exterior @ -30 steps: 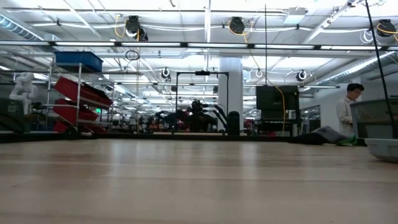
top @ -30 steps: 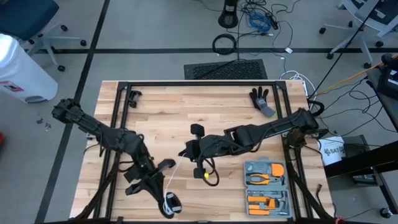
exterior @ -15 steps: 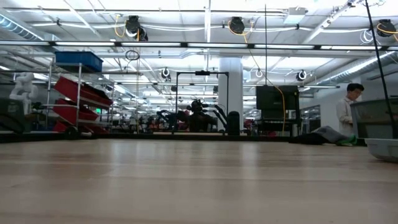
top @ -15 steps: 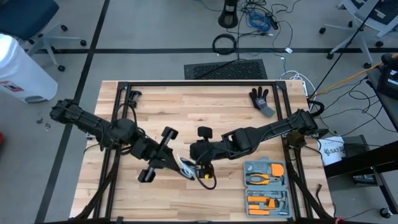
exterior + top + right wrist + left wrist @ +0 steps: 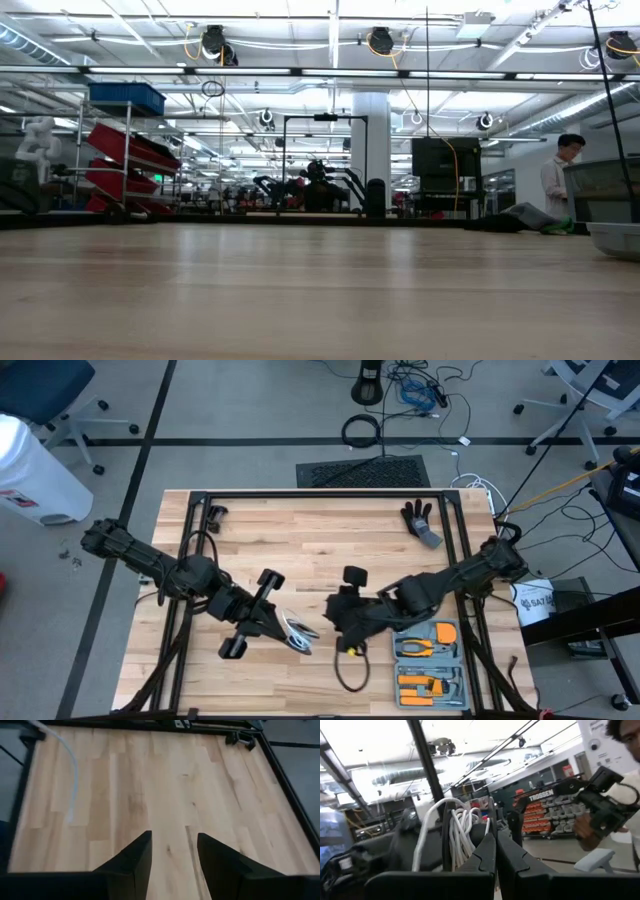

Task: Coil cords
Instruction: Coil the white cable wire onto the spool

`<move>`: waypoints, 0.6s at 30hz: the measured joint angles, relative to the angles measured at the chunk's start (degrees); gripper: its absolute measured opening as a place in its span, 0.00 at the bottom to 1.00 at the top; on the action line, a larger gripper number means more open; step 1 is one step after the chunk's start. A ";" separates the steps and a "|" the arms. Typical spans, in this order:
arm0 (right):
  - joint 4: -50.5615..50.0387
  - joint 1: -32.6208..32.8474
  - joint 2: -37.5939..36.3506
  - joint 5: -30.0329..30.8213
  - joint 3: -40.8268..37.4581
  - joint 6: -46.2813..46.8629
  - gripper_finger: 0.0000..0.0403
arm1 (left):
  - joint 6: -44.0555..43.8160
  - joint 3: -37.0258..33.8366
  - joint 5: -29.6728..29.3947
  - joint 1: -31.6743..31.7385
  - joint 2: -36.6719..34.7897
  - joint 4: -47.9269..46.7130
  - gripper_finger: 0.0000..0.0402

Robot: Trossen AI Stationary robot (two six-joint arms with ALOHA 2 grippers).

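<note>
While the left gripper (image 5: 292,632) stays clamped on the cord (image 5: 461,832) bundle, seemingly wound on its reel, the right gripper (image 5: 340,622) stands open beside it, nearer than anything else.

1. You are in a large robotics lab or workshop hall: an open industrial ceiling (image 5: 330,45) with strip lights and pipes.
2. Red and blue parts bins (image 5: 125,150) sit on racks.
3. Further robot arms (image 5: 305,188) stand on distant benches.
4. Your wooden worktop (image 5: 300,545) carries a tool kit (image 5: 428,660); loose cables (image 5: 415,390) cross the floor.
</note>
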 joint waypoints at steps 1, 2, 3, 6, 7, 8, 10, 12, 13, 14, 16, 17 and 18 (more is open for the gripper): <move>-0.21 0.66 -0.48 0.03 0.00 0.66 0.36 | 0.11 0.00 -0.50 -0.24 0.01 -0.04 0.00; -0.35 1.40 -1.02 0.09 0.00 1.32 0.36 | 0.13 0.01 -1.12 -0.42 0.00 -0.11 0.00; -0.64 2.24 -1.54 0.79 0.00 1.89 0.36 | 0.11 -0.01 -1.64 -0.53 0.02 -0.11 0.00; -1.27 5.21 -2.89 5.20 -0.01 3.15 0.36 | -0.05 0.00 -1.92 -0.58 0.00 -0.09 0.00; -1.56 6.16 -3.16 7.11 -0.01 4.11 0.36 | -0.06 0.00 -2.13 -0.58 0.01 -0.10 0.00; -1.60 7.37 -3.32 9.03 0.00 5.36 0.36 | -0.06 -0.01 -2.37 -0.56 0.01 -0.13 0.00; -1.41 9.87 -3.27 13.71 -0.02 7.73 0.36 | -0.07 0.00 -2.54 -0.53 0.01 -0.14 0.00; -0.16 12.52 -2.34 19.88 0.00 9.19 0.36 | -0.06 -0.01 -2.58 -0.56 0.00 -0.15 0.00; 0.51 13.70 -1.59 22.84 0.00 9.85 0.36 | -0.05 0.00 -2.65 -0.56 0.02 -0.13 0.00; 1.29 14.69 -0.64 25.09 0.00 10.26 0.36 | -0.04 -0.01 -2.76 -0.56 0.00 -0.10 0.00; 4.31 16.24 1.40 29.12 -0.04 10.92 0.36 | 0.20 0.00 -2.90 -0.56 0.01 -0.05 0.00; 6.19 16.80 2.45 31.41 -0.09 10.78 0.36 | 0.33 -0.01 -2.95 -0.56 0.02 -0.02 0.00; 8.77 17.12 3.58 33.97 -0.09 10.20 0.36 | 0.36 0.00 -2.96 -0.56 0.01 -0.02 0.00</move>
